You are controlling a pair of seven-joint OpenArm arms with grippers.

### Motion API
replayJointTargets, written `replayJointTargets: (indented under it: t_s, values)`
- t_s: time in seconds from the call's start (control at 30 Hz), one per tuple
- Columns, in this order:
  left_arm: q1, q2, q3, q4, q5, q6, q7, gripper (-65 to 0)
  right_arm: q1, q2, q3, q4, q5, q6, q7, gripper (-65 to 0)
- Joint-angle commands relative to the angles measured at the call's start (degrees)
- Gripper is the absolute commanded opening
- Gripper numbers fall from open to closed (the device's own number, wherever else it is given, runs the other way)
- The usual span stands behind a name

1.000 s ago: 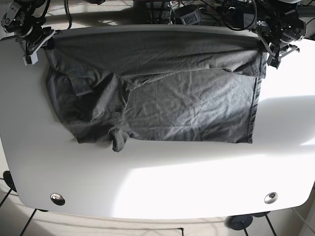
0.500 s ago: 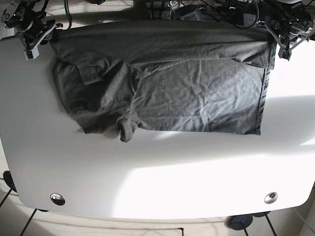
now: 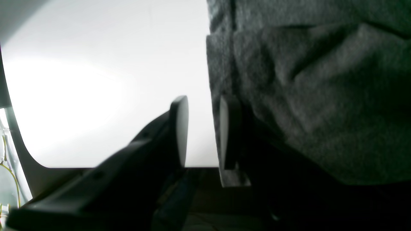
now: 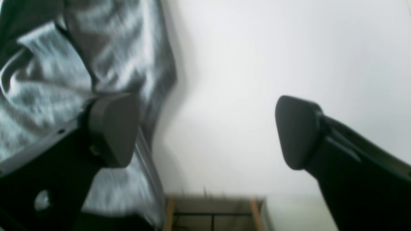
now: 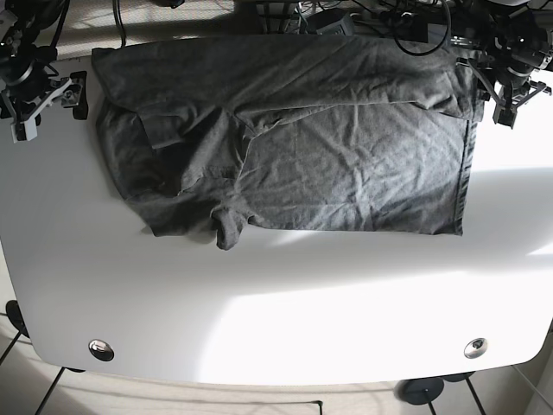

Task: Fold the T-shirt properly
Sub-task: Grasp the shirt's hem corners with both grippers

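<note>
Base view sharp; sunlit patches glare lower centre and right edge of table (image 5: 285, 328). Wrist views soft, blurred; left wrist's lower half dark, table blown out.

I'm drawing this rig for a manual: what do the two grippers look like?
Both are dark, nearly black. The right gripper has two rounded, paddle-shaped fingertips on angular arms. The left gripper has flat pads with grey inner faces. In the base view, black cables trail behind both.

White table (image 5: 285, 328) w/ two metal discs (image 5: 101, 349) near front corners, cables (image 5: 346, 17) behind far edge
</note>
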Motion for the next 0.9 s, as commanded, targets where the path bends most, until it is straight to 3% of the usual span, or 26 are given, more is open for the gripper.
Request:
replayJointTargets:
  t_s: [0.03,0.13,0.23,0.33,0.47,0.6,0.77,0.83,0.87,0.9]
  values:
    - [-2.66,-0.14,-0.07,0.78,-1.23,0.34,-1.28,-50.0,5.84,-0.49,-2.59,-2.45,-3.07,0.10,1.08,0.0]
    - [-10.13,2.23,0.10,0.69,0.62,0.34,-1.28,-49.9,15.51,-3.21,-5.67,-7.37,-11.33,0.10,1.26,0.0]
    - [-17.52,3.82,1.86,-0.54,5.81,0.34,-1.28,-49.9,23.86,-5.50,-10.24,-12.64,-18.80,0.10,3.10,0.0]
    - [-24.02,4.34,5.99,-3.70,12.31,0.34,-1.28,-49.9,31.42,-6.20,-16.04,-21.43,-23.90,0.10,9.17,0.0]
    - [-29.47,4.43,7.40,-7.84,13.54,0.34,-1.28,-49.9,39.60,-5.94,-20.00,-35.59,-28.03,0.10,17.26,0.0]
    - [-31.76,4.08,7.31,-10.39,13.54,0.34,-1.28,-49.9,43.12,-5.67,-22.37,-44.47,-28.74,0.10,22.44,0.0]
    - [-33.25,3.90,7.23,-12.76,13.54,0.34,-1.28,-49.6,42.15,-7.52,-25.71,-44.91,-28.21,0.10,22.97,0.0]
    - [-34.31,2.85,7.14,-14.17,13.37,0.34,-1.28,-43.5,41.36,-8.49,-25.80,-44.91,-28.21,0.10,23.50,0.0]
    - [-35.45,2.85,7.14,-14.96,13.46,0.73,-1.28,-36.9,41.10,-9.01,-25.80,-45.00,-28.21,0.10,24.64,-1.1]
    - [-35.89,2.85,7.14,-15.22,13.37,3.19,-1.28,-32.5,40.39,-9.01,-25.80,-45.00,-28.30,0.10,25.08,-5.1]
